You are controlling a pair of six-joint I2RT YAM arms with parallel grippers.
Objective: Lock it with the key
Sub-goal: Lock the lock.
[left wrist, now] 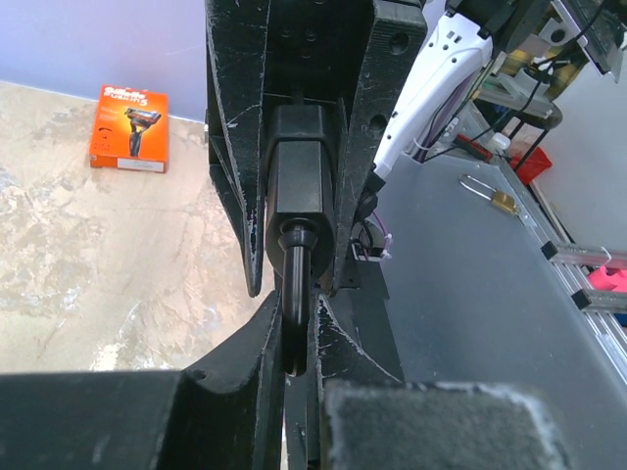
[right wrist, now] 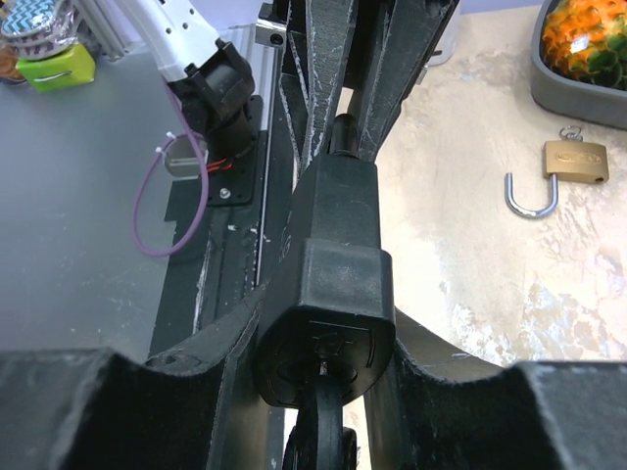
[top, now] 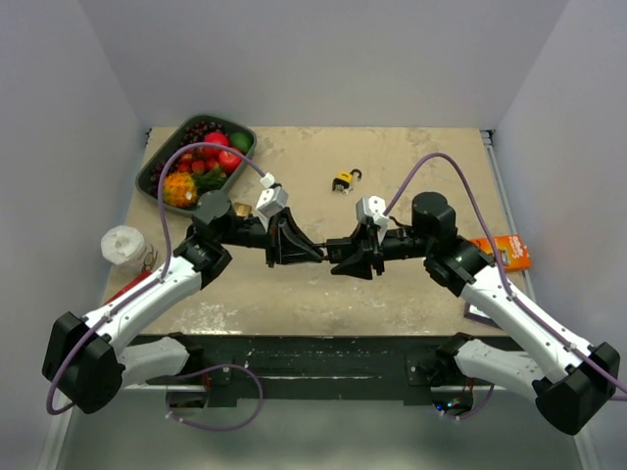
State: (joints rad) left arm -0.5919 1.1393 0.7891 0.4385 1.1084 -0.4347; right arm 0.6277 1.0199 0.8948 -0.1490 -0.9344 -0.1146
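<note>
A black padlock (right wrist: pixel 338 235) hangs in mid-air between both grippers, over the middle of the table. My right gripper (right wrist: pixel 328 305) is shut on its body, one finger on each flank. The key (right wrist: pixel 321 431) sits in the keyhole on the lock's end face, close to the right wrist camera. My left gripper (left wrist: pixel 294 338) is shut on the thin dark shackle (left wrist: pixel 294 294) that sticks out of the other end of the padlock (left wrist: pixel 299 166). From above, the left gripper (top: pixel 312 251) and right gripper (top: pixel 339 255) meet tip to tip, hiding most of the lock.
An open brass padlock (right wrist: pixel 575 162) lies near the fruit tray (top: pixel 214 204). A small yellow padlock (top: pixel 344 180) lies further back. An orange razor box (top: pixel 509 252) sits at the right edge and a white roll (top: pixel 122 244) at the left edge.
</note>
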